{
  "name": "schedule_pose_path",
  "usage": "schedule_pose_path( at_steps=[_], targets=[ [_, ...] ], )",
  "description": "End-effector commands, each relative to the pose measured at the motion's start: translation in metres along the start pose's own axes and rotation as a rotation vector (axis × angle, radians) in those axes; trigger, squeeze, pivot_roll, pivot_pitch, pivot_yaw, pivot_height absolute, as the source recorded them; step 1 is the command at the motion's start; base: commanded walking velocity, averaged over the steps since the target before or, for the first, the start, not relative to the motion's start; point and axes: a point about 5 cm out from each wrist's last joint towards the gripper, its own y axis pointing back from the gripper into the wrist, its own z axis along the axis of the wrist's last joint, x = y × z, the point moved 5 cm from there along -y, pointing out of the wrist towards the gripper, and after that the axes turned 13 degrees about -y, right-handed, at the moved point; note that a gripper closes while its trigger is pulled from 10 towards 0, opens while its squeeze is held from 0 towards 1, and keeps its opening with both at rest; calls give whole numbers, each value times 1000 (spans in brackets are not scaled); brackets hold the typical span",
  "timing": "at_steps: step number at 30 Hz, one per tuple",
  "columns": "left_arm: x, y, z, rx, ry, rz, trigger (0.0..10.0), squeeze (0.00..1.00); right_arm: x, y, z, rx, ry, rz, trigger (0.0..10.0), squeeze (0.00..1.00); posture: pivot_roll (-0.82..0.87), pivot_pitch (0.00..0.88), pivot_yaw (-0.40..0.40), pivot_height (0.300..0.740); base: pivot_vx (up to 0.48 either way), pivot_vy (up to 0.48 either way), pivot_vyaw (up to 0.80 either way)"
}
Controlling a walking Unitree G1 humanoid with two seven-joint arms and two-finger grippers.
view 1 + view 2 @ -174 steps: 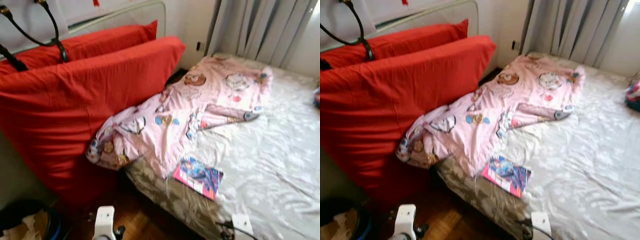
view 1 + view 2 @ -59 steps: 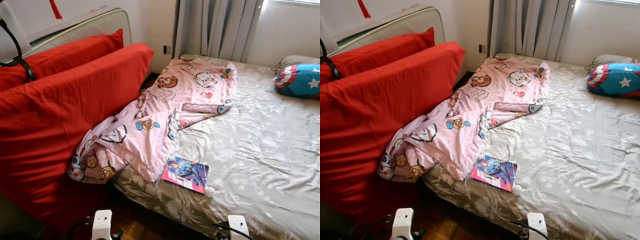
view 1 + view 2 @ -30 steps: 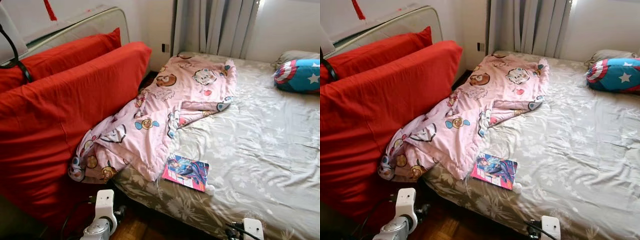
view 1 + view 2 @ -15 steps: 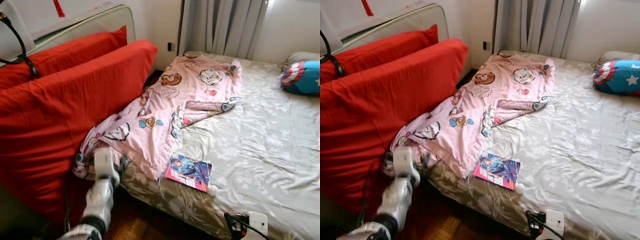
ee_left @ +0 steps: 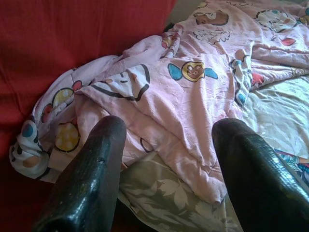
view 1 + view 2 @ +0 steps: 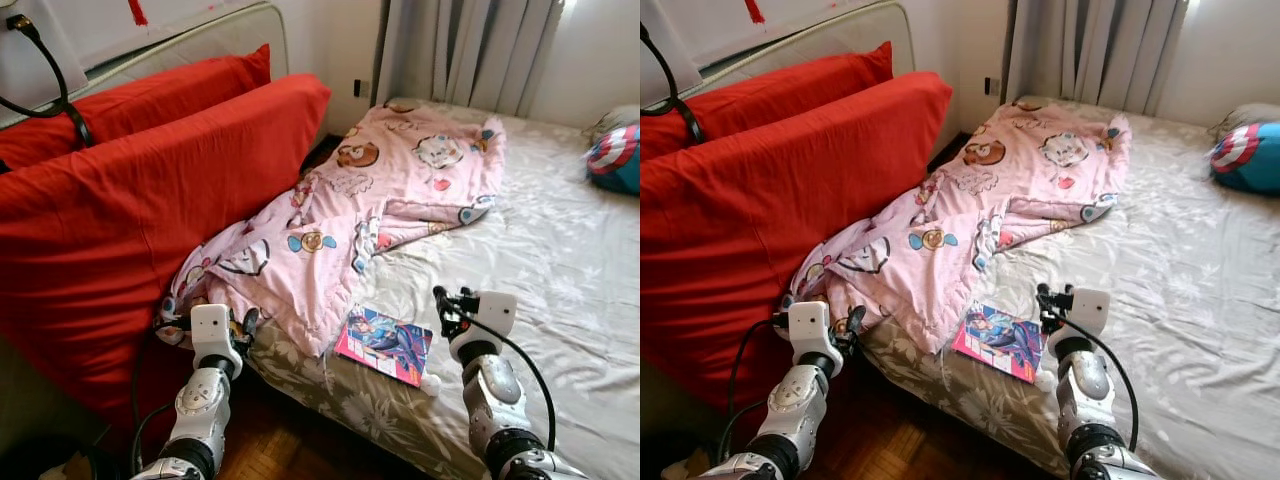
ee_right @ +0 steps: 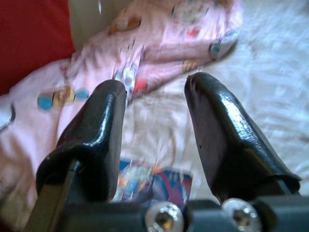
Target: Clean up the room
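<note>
Pink cartoon-print blanket (image 6: 385, 205), crumpled across the near corner of the bed (image 6: 560, 260), one end spilling over the mattress edge against the red cushions (image 6: 130, 210) propped alongside. Colourful comic book (image 6: 385, 345) flat on the floral grey sheet, just beside the blanket's lower fold and close to the bed edge; small white object, too small to identify, touching its corner. Star-and-shield pillow (image 6: 615, 158) at the far side of the bed, well apart from the blanket. Left gripper (image 5: 166, 159) raised near the blanket's overhanging end, fingers (image 5: 91, 169) spread apart, holding nothing. Right gripper (image 7: 154, 130) raised over the sheet near the book, fingers likewise apart and empty. Curtains (image 6: 470, 50) behind the bed; black bag strap hanging down over the cushions. Tidying judged barely begun: blanket unfolded, book not collected, nothing grasped; straightening of bedding and removal of the book left to do.
</note>
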Motion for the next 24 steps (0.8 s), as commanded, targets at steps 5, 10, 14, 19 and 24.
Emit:
schedule_pose_path(
  at_steps=[5,10,14,19,24],
  targets=[
    [20,5,-2,-11,1,75,10000,0,-1,8,-10,24,9,25,10000,0,-186,0,32,740,0,0,0],
    [32,13,-8,-20,-9,107,10000,0,-1,13,-14,23,9,34,10000,0,-164,0,38,740,0,0,0],
    [44,26,-12,-44,-56,109,10000,0,11,15,-18,32,36,96,10000,0,-138,0,28,740,0,0,0],
    [64,49,-19,-61,-112,136,10000,0,26,17,-14,9,60,185,10000,0,-112,22,23,740,0,0,0],
    [71,69,-22,-70,-139,125,10000,0,42,19,-10,-15,72,258,10000,0,-115,52,24,740,0,0,0]
  ],
)
